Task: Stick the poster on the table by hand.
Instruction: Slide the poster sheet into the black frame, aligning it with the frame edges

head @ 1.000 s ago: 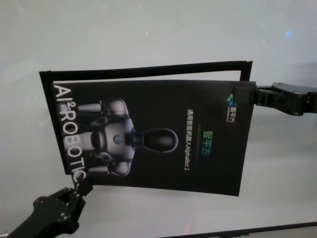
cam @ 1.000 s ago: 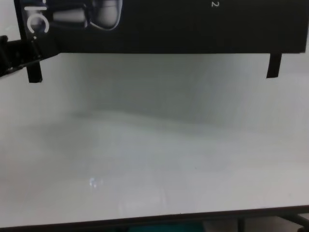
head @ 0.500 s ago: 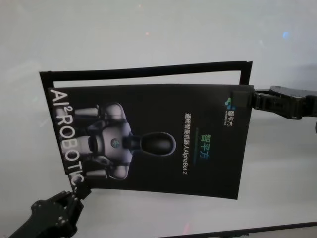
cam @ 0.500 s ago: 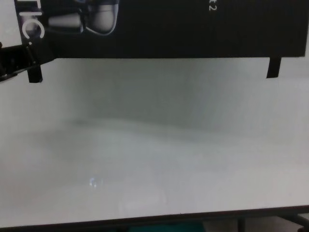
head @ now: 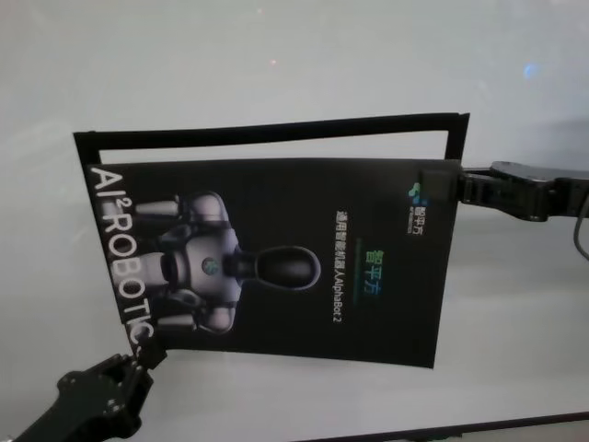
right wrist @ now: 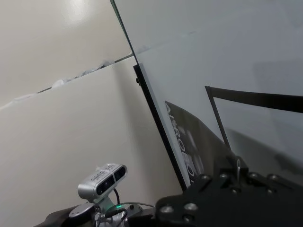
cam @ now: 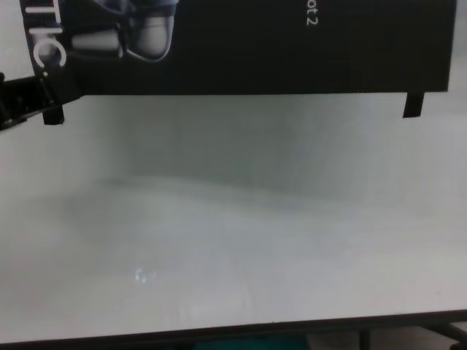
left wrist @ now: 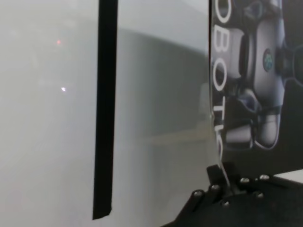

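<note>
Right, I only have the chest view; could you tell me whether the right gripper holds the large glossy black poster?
Observer: Yes, the right gripper pinches the large glossy black poster at its far right corner.
Operator: Is the left one closed on it?
Observer: Yes, the left gripper clamps the near left corner, the sheet's edge between its fingers.
Operator: Anything beyond the poster?
Observer: A narrow black strip outline lies on the white glossy table past its far edge.
</note>
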